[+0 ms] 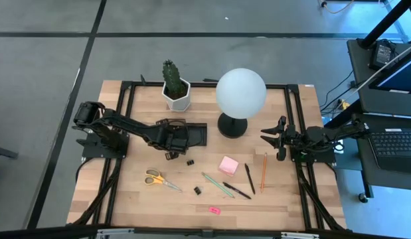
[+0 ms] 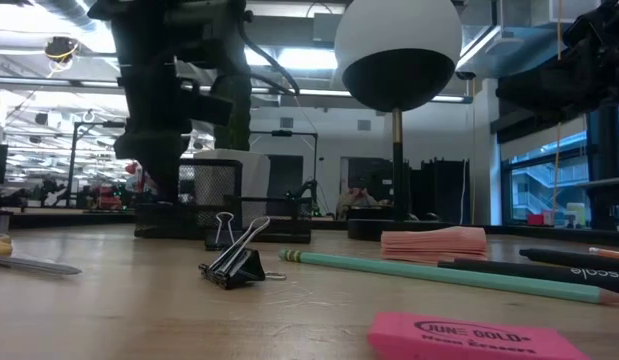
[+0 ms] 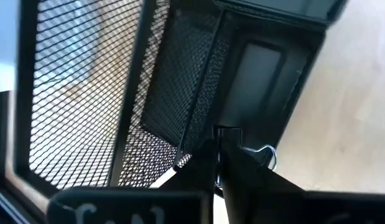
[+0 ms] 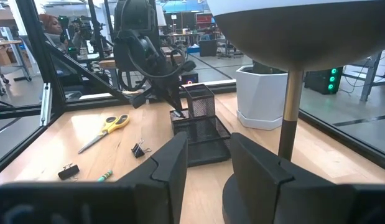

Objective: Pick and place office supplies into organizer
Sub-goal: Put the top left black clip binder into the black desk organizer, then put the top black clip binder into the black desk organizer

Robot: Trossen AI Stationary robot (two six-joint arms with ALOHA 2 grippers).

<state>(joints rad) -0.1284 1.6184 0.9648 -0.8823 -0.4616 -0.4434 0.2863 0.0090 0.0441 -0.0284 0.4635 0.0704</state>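
The black mesh organizer (image 1: 198, 135) (image 4: 201, 124) stands left of the lamp base. My left gripper (image 1: 173, 138) (image 3: 220, 158) hangs over it, shut on a small black binder clip (image 3: 228, 133). On the table lie other binder clips (image 1: 190, 162) (image 2: 234, 262), yellow-handled scissors (image 1: 159, 179), a pink sticky-note pad (image 1: 228, 164), a pink eraser (image 1: 214, 210), two black pens (image 1: 249, 178), a green pencil (image 1: 217, 184) and an orange pencil (image 1: 263, 171). My right gripper (image 1: 268, 135) (image 4: 209, 162) waits open at the right edge, beside the lamp base. My left gripper pinches the black body of the binder clip (image 3: 228, 133) between its two fingertips, coming from above and pointing down. The clip's silver wire handle (image 3: 267, 155) sticks out beside the fingers. The clip is lifted clear, just over the organizer's mesh compartments (image 3: 180, 93).
A white globe lamp (image 1: 240, 93) on a black round base (image 1: 232, 126) stands right of the organizer. A cactus in a white hexagonal pot (image 1: 175, 89) sits behind it. A black frame (image 1: 291, 106) borders the table. Bare wood shows along the near edge.
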